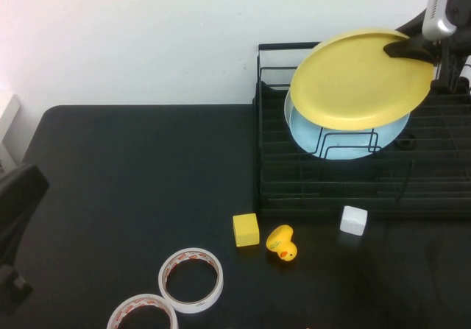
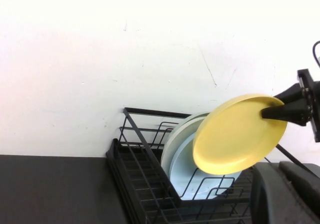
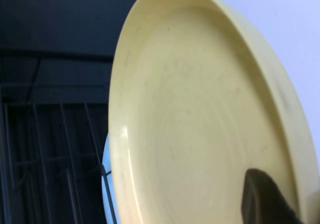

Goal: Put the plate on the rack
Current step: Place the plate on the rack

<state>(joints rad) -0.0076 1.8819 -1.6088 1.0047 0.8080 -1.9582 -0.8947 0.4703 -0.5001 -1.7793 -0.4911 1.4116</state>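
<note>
My right gripper [image 1: 403, 49] is shut on the rim of the yellow plate [image 1: 360, 79] and holds it tilted in the air above the black wire rack [image 1: 441, 189]. The plate hangs over the rack's back part, in front of a light blue plate [image 1: 353, 143] that stands in the divider loops. The yellow plate also shows in the left wrist view [image 2: 237, 134] and fills the right wrist view [image 3: 200, 124], with one finger [image 3: 265, 199] on its inner face. My left gripper [image 1: 15, 218] is parked at the table's left edge.
A yellow cube [image 1: 246, 230], a rubber duck [image 1: 282, 243] and a white cube [image 1: 354, 220] lie in front of the rack. Two tape rolls [image 1: 191, 280] lie near the front edge. A pale green plate [image 2: 172, 141] stands behind the blue one.
</note>
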